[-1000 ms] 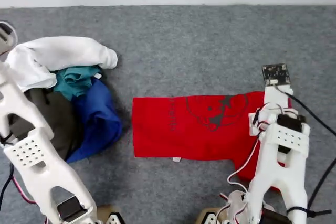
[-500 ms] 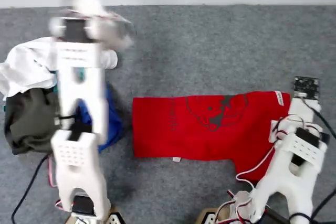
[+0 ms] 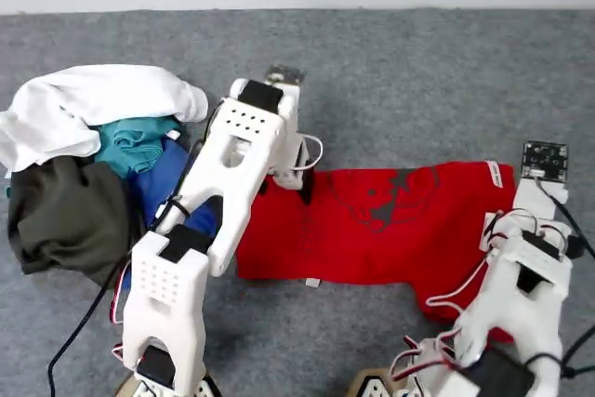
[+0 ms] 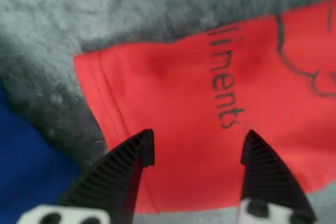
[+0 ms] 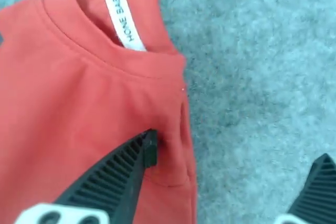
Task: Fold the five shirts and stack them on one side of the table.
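Observation:
A red shirt (image 3: 372, 230) lies flat across the middle of the grey carpeted table, its collar with a white tag (image 3: 493, 172) at the right end. My left gripper (image 3: 301, 183) hovers open above the shirt's left hem; in the left wrist view both fingers straddle the red fabric (image 4: 184, 93) near its printed lettering, gripper (image 4: 197, 148). My right gripper (image 3: 532, 194) sits at the collar end, open. In the right wrist view the gripper (image 5: 233, 161) has one finger (image 5: 137, 157) resting on the red shirt (image 5: 79, 103) below the tag, the other over bare carpet.
A loose pile sits at the left of the table: a white shirt (image 3: 93, 104) on top, a teal one (image 3: 139, 144), a blue one (image 3: 172, 192) and a dark olive one (image 3: 60, 216). Bare carpet (image 3: 418, 72) stretches behind the red shirt.
My left arm has swung from the pile at the left across to the red shirt's left hem. My right arm has shifted slightly right, to the collar end.

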Controlling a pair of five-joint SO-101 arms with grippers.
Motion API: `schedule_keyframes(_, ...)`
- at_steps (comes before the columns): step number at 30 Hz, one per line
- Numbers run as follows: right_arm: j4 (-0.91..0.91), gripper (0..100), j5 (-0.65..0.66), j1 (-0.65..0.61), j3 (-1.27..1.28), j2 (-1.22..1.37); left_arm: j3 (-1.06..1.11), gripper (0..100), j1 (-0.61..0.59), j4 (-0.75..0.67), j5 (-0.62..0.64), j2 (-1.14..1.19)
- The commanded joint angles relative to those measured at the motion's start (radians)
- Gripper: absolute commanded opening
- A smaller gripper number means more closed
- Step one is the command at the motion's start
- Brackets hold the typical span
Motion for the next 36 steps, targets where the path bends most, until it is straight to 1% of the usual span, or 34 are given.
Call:
schedule_keyframes(1,-0.045,43.1,0.014,0.012,-0.006,0.056,0.035,27,0.003,-0.032,-0.031,-0.044)
schedule_keyframes(4,-0.045,43.1,0.017,0.013,-0.008,0.067,0.071,27,0.002,-0.066,-0.032,-0.044)
schedule_keyframes(6,-0.045,43.1,0.051,0.031,-0.008,0.067,0.088,27,0.002,-0.081,-0.032,-0.044)
schedule_keyframes(9,-0.045,43.1,0.109,0.087,-0.008,0.067,0.114,27,0.002,-0.097,-0.032,-0.044)
schedule_keyframes(13,-0.045,43.1,0.153,0.142,-0.008,0.067,0.139,27,0.002,-0.127,-0.032,-0.044)
schedule_keyframes(20,-0.028,43.1,0.15,0.142,-0.006,0.047,0.143,27,0.0,-0.133,-0.032,-0.044)
schedule_keyframes(24,0.104,43.1,0.149,0.14,-0.008,-0.073,0.143,27,0.0,-0.133,-0.034,-0.044)
schedule_keyframes(29,0.314,43.3,0.15,0.14,-0.006,-0.351,0.143,27,0.0,-0.133,-0.034,-0.044)
schedule_keyframes(33,0.536,43.3,0.155,0.14,0.0,-0.559,0.143,27,0.0,-0.13,-0.034,-0.044)
schedule_keyframes(36,0.717,43.1,0.157,0.14,0.032,-0.665,0.143,27,0.0,-0.129,-0.034,-0.044)
